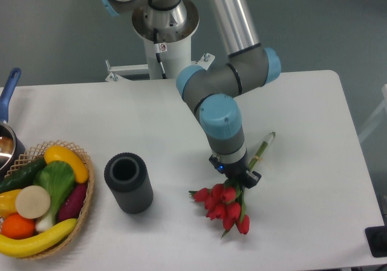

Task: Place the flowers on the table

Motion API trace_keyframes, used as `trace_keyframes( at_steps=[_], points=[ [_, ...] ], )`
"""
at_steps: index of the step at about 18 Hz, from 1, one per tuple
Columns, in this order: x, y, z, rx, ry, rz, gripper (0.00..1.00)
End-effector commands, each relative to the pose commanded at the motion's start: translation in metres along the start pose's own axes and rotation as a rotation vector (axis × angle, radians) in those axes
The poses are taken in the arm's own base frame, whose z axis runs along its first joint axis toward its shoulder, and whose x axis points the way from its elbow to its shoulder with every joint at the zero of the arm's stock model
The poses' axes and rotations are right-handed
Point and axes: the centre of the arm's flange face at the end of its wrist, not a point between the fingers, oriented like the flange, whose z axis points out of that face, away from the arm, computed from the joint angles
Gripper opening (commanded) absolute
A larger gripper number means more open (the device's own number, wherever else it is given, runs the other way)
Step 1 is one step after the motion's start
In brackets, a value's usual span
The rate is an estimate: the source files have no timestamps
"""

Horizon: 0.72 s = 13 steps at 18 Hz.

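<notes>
**Tulips low over the table, gripper on the stems**

The gripper [237, 178] is closed on the flowers [225, 203] just above the red heads. The stems run out toward 1 o'clock. The bunch lies at or just above the table [302, 120], at 3 o'clock from the dark cylinder [128, 182]. A basket [84, 213] of produce sits at 9 o'clock.

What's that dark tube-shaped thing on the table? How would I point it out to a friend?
Start at the wicker basket of fruit and vegetables at the white table's left edge. Just right of it stands the dark cylinder, upright and open at the top. Unlike the colourful produce and the red flowers further right, it is plain, ribbed and near black.
</notes>
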Motion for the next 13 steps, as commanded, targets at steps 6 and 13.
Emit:
trace_keyframes(
  at_steps=[6,13],
  points=[
    [-0.01,-0.003,-0.011,0.021,-0.021,-0.004,0.94],
    [-0.05,0.044,-0.065,0.146,-0.059,-0.112,1.0]
  ],
)
